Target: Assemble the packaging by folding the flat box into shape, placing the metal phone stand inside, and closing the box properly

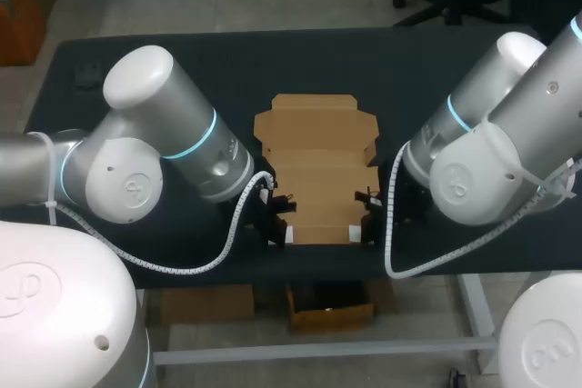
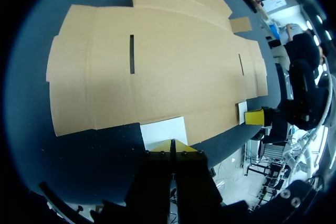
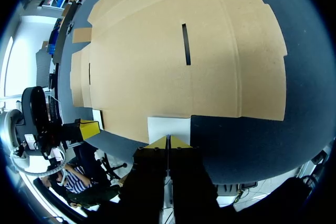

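The flat brown cardboard box (image 1: 314, 161) lies unfolded in the middle of the dark table, its near edge close to the table's front edge. At its near left corner my left gripper (image 1: 277, 227) is shut. Its yellow tips (image 2: 172, 146) meet at the edge of a white patch (image 2: 164, 131) on that corner. At the near right corner my right gripper (image 1: 366, 223) is shut too, its tips (image 3: 168, 141) at the edge of another white patch (image 3: 168, 127). Each wrist view shows the other arm's yellow tip across the box (image 2: 157, 72) (image 3: 173, 61). I see no phone stand.
The black table (image 1: 136, 61) has bare room to the left, to the right and behind the box. A small dark object (image 1: 88, 74) lies at the far left. The table's front edge runs just under both grippers. Two thin slots (image 2: 132, 54) cut the cardboard.
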Action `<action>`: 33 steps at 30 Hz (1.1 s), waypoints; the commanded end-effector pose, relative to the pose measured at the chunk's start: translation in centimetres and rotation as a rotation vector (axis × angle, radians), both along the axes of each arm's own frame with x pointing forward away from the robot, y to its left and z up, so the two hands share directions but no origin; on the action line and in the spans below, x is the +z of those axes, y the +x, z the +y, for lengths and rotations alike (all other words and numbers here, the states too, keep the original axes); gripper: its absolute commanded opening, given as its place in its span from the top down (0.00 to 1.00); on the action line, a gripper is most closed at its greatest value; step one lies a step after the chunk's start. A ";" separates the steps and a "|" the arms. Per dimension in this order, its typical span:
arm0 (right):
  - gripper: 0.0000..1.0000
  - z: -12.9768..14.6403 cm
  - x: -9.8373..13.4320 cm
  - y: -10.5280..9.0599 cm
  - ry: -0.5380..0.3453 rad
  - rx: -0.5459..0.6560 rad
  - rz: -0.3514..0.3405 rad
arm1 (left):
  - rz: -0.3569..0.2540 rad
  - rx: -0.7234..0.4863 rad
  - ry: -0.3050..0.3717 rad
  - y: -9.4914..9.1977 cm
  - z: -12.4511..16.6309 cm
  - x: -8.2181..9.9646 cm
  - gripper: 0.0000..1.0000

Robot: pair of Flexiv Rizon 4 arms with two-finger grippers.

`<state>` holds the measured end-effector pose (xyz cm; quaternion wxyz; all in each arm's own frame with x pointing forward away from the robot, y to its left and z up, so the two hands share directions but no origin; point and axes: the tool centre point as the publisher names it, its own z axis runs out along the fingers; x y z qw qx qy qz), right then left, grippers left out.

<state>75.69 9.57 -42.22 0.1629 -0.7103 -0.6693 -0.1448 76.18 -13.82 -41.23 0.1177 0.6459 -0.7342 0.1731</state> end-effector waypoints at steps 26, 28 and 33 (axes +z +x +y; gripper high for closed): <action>1.00 -2.8 3.7 0.1 0.154 0.052 -0.085 | -0.035 0.028 -0.015 -0.6 1.8 3.1 1.00; 1.00 -3.3 3.9 0.3 0.164 0.048 -0.084 | -0.028 0.026 -0.022 -0.5 2.2 3.5 1.00; 1.00 -4.5 4.4 0.9 0.222 0.067 -0.083 | -0.025 0.034 -0.034 -0.2 3.1 4.3 1.00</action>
